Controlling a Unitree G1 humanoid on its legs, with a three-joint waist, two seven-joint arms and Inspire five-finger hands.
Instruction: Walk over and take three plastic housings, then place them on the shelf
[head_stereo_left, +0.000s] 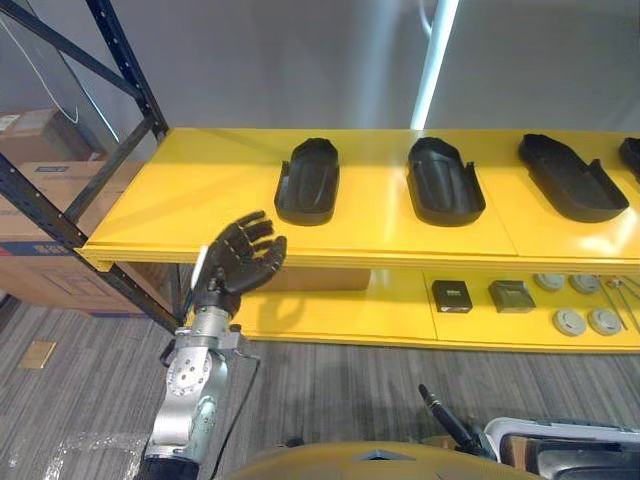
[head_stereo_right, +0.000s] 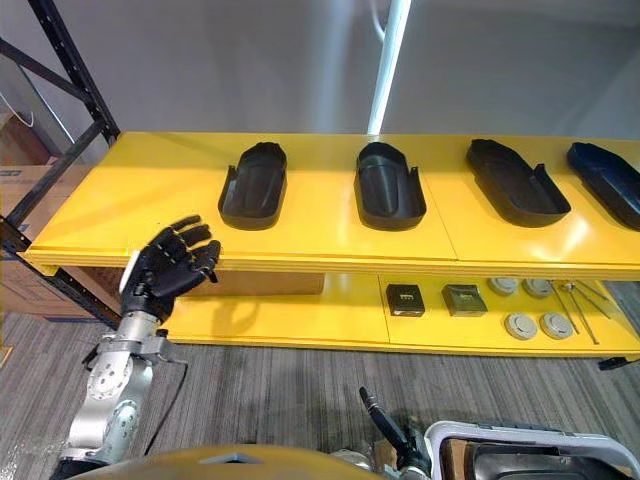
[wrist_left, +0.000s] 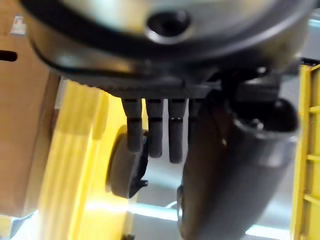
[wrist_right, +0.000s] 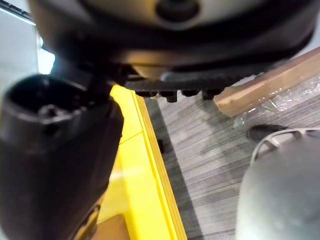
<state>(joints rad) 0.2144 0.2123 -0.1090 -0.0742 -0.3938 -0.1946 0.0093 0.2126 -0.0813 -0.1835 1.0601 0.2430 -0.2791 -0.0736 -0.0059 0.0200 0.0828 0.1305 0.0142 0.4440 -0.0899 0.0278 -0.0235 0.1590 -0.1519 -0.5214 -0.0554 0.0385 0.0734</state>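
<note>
**Ben:** Where are you in the job?

**Me:** I stand at the yellow shelf (head_stereo_left: 190, 190). I think I am on the taking step. My left hand (head_stereo_left: 240, 262) is up in front of the shelf's front edge. It is open, its fingers (wrist_left: 155, 127) are loose, and it has nothing in it.

**Ben:** Where are the housings?

**Me:** They lie in a row on the top board. The left housing (head_stereo_left: 308, 180) is nearest my left hand, but the two are not touching. Then come the middle housing (head_stereo_left: 444, 180) and the right housing (head_stereo_left: 572, 176).

**Ben:** What comes next?

**Me:** I guess I must lift the left hand over the edge, reach to the left housing and close on its rim. It looks smooth and wide, so it may slip.

**Ben:** And the other hand?

**Me:** My right hand (wrist_right: 170, 45) is by a yellow edge, with the grey floor (wrist_right: 210, 150) past it. It is fully open.

**Ben:** Do the views tell you different things?

**Me:** Yes. The right eye view has most of a fourth housing (head_stereo_right: 610, 180), while the left eye view cuts it off at the side. The left wrist view shows the left housing past my fingers. The head views show small parts (head_stereo_left: 511, 296) on the lower board (head_stereo_left: 330, 310).
</note>
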